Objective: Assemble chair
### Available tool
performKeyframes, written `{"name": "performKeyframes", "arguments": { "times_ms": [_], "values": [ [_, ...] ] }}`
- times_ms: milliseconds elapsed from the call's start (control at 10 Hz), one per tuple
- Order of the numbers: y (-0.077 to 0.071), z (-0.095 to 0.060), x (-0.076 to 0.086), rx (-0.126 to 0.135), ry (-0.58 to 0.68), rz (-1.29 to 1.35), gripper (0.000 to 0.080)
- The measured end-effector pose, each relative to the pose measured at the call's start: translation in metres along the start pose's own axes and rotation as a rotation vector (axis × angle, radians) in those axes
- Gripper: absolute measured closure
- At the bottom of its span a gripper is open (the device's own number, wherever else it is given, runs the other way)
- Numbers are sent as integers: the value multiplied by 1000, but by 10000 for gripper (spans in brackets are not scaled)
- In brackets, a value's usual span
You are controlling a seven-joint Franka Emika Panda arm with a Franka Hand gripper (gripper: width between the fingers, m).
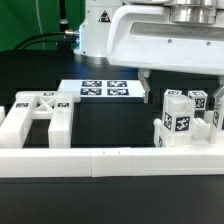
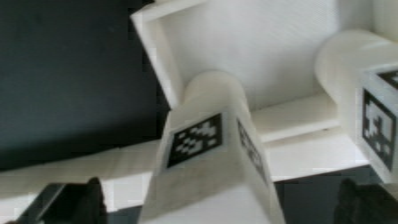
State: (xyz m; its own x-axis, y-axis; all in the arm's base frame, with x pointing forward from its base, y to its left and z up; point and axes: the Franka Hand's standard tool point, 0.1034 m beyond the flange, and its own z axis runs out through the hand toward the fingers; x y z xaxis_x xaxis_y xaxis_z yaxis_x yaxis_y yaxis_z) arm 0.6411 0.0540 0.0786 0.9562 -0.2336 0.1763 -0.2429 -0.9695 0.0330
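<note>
Over everything, the white arm (image 1: 130,35), hanging above the exterior view's right. Beneath it, a black surface (image 1: 110,125), fenced along the near edge by a long low border wall (image 1: 100,160). Mid-surface, flat and fixed, the marker board (image 1: 105,88). At the exterior view's left, close to the wall, a cross-braced frame (image 1: 40,103) of the chair, well apart from the rest. At the exterior view's right, a huddle of chair parts (image 1: 182,120): square legs and cubes, standing close together, tags facing out. Directly under the wrist, a tagged leg (image 2: 214,140), just beside a flat rimmed panel (image 2: 187,50). Set to either side of that leg and apart from it, the pincer (image 2: 228,205), spread most of the way open and holding nothing.

Probably light, rigid plastic: no give under pressure, little risk of crushing. Glossy faces, so likely slippery. Best to squeeze across two flat opposite sides of the leg, square to the faces, never on the corners. Could topple close neighbours if nudged.
</note>
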Motion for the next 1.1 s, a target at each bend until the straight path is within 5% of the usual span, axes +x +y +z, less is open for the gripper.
{"name": "performKeyframes", "arguments": {
  "times_ms": [400,700,1100],
  "values": [
    [2,1,0,-18,3,-262,151],
    [2,0,1,-17,6,-259,508],
    [2,0,1,-17,8,-68,508]
  ]
}}
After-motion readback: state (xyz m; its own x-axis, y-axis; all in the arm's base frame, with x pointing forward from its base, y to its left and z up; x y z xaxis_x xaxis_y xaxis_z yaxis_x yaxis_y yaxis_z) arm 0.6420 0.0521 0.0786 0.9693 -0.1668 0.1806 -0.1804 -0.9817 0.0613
